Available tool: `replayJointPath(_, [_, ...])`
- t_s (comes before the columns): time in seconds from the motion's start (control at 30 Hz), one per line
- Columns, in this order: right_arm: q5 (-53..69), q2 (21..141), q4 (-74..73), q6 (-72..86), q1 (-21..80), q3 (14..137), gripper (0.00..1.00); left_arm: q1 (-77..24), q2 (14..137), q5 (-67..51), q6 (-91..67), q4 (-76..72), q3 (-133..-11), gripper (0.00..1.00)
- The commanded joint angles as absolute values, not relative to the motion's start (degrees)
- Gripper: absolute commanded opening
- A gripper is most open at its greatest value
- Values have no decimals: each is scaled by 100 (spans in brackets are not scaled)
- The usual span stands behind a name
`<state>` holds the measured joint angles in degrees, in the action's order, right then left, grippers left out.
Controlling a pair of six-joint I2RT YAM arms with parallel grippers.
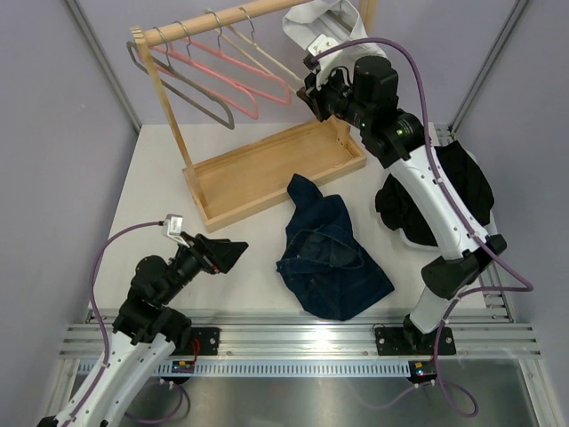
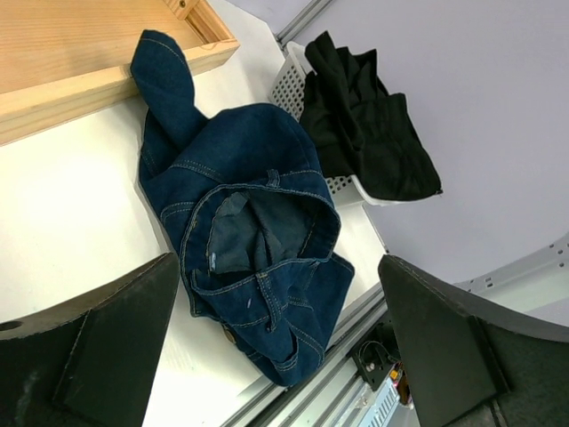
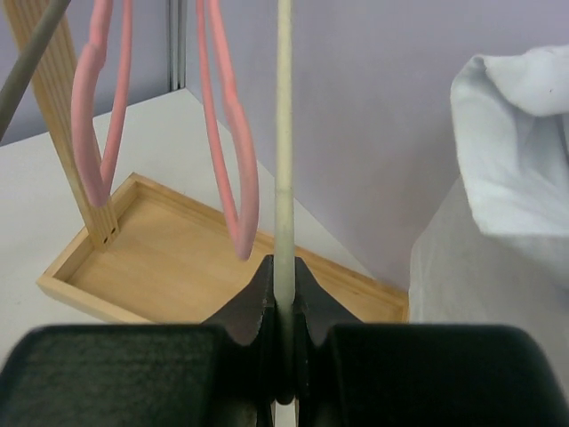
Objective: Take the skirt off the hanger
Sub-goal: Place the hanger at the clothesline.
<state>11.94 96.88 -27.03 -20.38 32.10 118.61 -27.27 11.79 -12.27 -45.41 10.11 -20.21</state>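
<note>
The dark blue denim skirt (image 1: 331, 253) lies crumpled on the white desk (image 1: 160, 196), just in front of the wooden rack's tray base (image 1: 267, 169), touching no hanger. My right end effector (image 3: 283, 276) is up at the rack, pinched narrow on the slim cream-coloured hanger (image 3: 284, 133), which hangs bare from the rail beside the two pink hangers (image 1: 231, 71). My left end effector (image 1: 227, 253) hovers low over the desk with its fingers spread wide, holding nothing, the skirt just beyond them. I judge the removal itself done: garment and hanger are well apart. What seems left is for my right side to let the hanger go and draw clear.
</note>
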Motion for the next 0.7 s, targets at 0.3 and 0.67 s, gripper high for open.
replayJointPath(0.3, [984,10810,-2681,-2180,3287,13394,0,-2707,765,-1327,-4228,1441,-2232,99])
replayJointPath(0.67, [1020,11162,-2646,-2153,3287,13693,2,-2707,905,-1441,-4184,1415,-2180,99])
